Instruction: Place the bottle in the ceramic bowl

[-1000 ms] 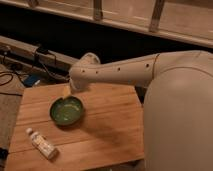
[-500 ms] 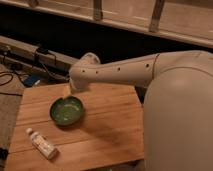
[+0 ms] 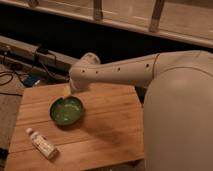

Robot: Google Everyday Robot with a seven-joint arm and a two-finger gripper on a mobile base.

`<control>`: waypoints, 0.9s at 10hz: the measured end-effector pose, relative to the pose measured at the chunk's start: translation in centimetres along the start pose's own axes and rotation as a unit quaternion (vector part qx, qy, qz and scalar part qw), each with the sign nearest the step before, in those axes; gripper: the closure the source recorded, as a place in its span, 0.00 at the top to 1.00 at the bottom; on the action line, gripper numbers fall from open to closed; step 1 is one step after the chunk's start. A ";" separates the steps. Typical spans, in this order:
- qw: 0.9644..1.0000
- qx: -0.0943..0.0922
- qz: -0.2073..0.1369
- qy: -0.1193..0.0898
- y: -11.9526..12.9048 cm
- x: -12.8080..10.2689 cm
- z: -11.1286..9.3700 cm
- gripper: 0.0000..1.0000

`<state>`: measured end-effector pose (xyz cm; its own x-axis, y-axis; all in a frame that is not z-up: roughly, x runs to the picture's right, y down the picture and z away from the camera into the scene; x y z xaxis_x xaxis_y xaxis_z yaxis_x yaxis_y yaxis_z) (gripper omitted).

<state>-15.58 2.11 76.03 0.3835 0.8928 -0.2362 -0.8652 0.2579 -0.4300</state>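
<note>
The bottle [image 3: 42, 143] lies on its side near the front left corner of the wooden table [image 3: 110, 130], white cap pointing back left. The green ceramic bowl [image 3: 66, 110] sits on the table behind and to the right of it, and nothing shows inside it. My white arm reaches in from the right. The gripper [image 3: 68, 91] hangs high above the table, with only a yellowish tip showing below the wrist. It is well apart from the bottle.
Cables and a blue object [image 3: 30, 80] lie on the floor behind the table's left side. A dark ledge [image 3: 30, 50] and a railing run along the back. My large white body [image 3: 177, 120] fills the right side.
</note>
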 end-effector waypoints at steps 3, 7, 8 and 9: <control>1.000 0.000 0.000 0.000 0.0 0.0 0.0 0.80; 1.000 0.008 -0.007 0.007 0.1 -0.1 -0.1 0.80; 0.999 0.019 -0.027 0.026 0.6 -0.1 0.0 0.80; 0.995 0.032 -0.064 0.074 1.4 -0.2 0.2 0.80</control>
<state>-16.89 2.41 75.64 0.5315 0.7884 -0.3097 -0.8228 0.3938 -0.4097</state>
